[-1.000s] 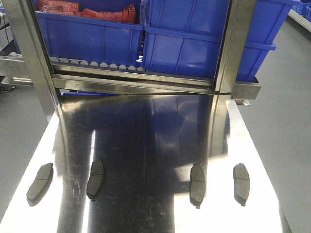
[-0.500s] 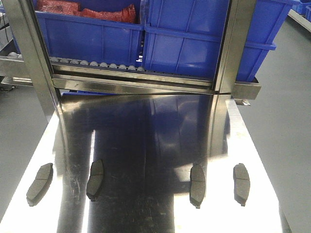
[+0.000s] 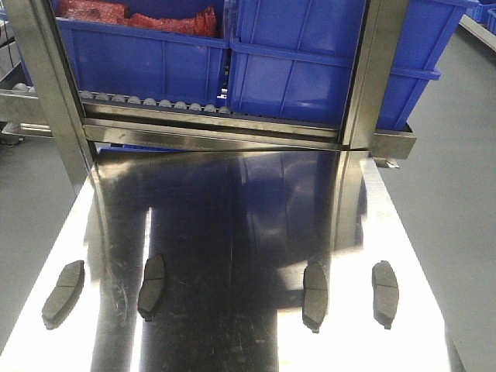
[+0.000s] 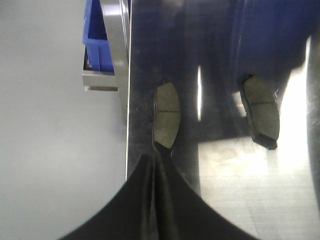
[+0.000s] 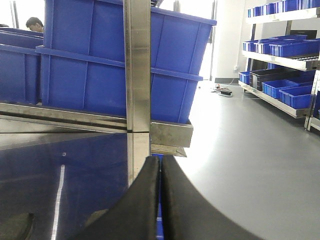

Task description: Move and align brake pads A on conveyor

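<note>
Surveying the station from the front view: a shiny, mirror-like steel tabletop [image 3: 232, 232] fills the foreground, with large blue plastic crates [image 3: 294, 70] racked behind it on a brushed steel frame [image 3: 364, 77]. The dark felt conveyor appears in no view.

Four dark grey, slightly curved, grooved brake pads lie on the tabletop in a rough row, well apart: far-left pad [image 3: 63, 293], inner-left pad [image 3: 152, 287], inner-right pad [image 3: 315, 295] and far-right pad [image 3: 385, 292].

The left gripper [image 4: 155, 157] has its black fingers pressed together and holds nothing. Its tips point toward the far-left pad [image 4: 167, 116] from well above it; there is no contact. The right gripper [image 5: 160, 159] is likewise closed up and empty, facing the frame.

Judgement: the step in hand is a first pickup by the left arm. The jaws need spreading before descent, then squaring across the pad's narrow width at the groove. Polished steel offers little grip, so a skewed pinch could slide the pad toward the adjacent table edge.

Markings: no brand, label or legible writing found.
</note>
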